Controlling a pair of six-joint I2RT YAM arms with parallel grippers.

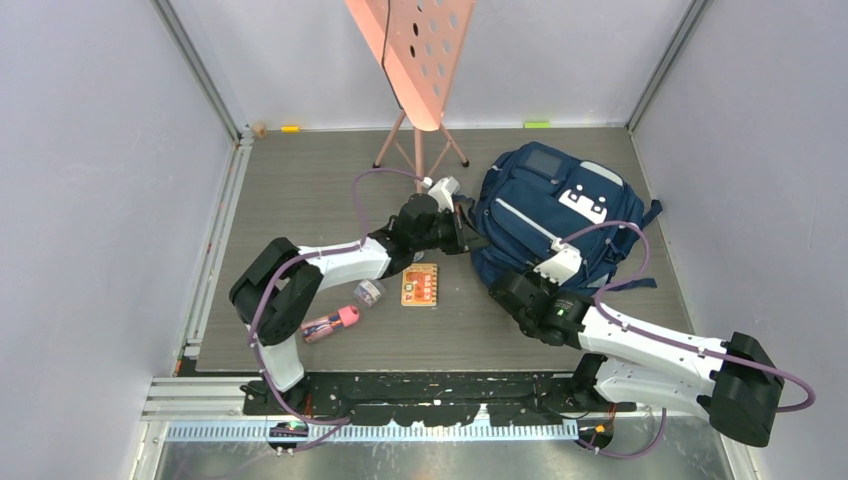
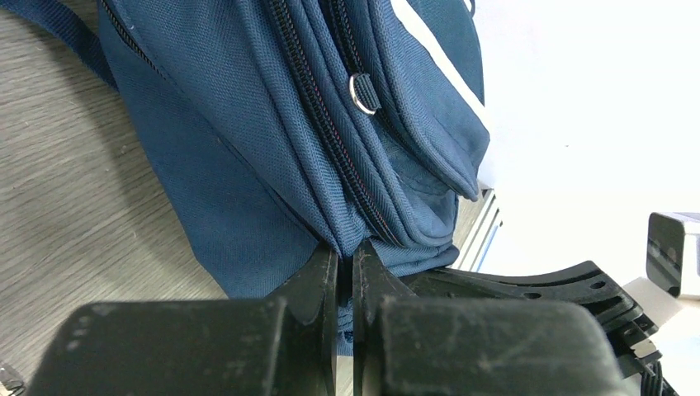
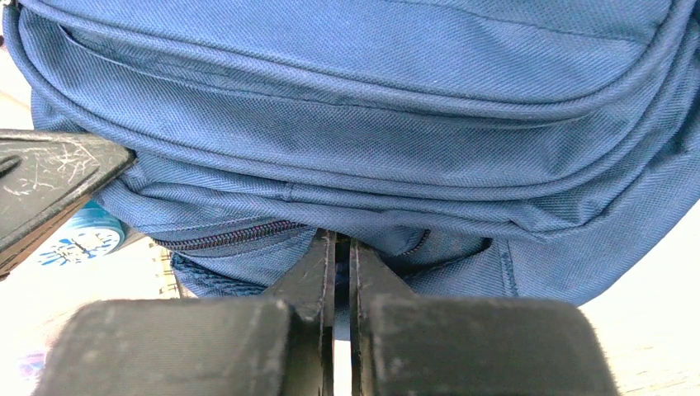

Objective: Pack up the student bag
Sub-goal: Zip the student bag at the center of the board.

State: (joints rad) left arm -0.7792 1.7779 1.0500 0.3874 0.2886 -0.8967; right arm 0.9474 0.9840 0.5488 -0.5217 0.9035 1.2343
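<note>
Left end effector (image 2: 345,254) tight on front-up student bag (image 1: 535,205)

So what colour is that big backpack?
The backpack is navy blue with pale grey stripes and patches, best seen in the top external view.

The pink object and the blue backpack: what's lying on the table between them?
In the top view, two things lie between the pink object and the backpack: a greyish round container and a flat orange notebook.

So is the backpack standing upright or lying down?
Lying down: the student bag has its front pockets and grey patches facing up in the top view.
</note>
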